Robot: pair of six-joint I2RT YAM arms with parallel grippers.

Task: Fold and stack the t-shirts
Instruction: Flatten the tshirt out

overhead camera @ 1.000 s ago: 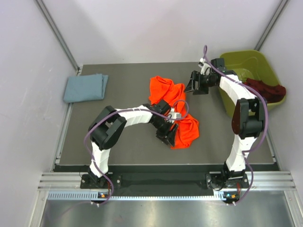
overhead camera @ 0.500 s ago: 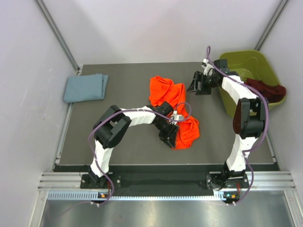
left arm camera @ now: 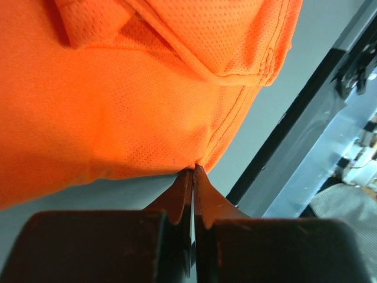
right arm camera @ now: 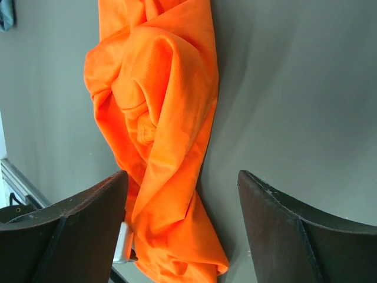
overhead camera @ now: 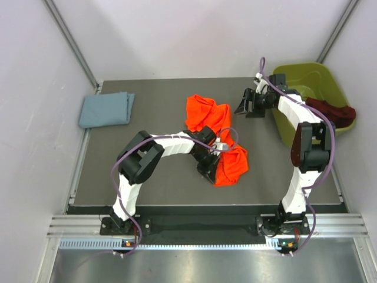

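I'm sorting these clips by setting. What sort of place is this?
Probably a robot test cell, not a home: plain white panel walls enclose a dark grey tabletop, with a silver metal mounting rail along its near edge.

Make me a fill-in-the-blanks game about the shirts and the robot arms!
1. The crumpled t-shirt in the middle of the table is ___.
2. The draped t-shirt over the rim of the green bin is ___.
3. The left end effector is shut at the crumpled t-shirt's hem, but the right end effector is ___.
4. The grey-blue t-shirt at the far left corner lies neatly ___.

Missing words: orange, maroon, open, folded.
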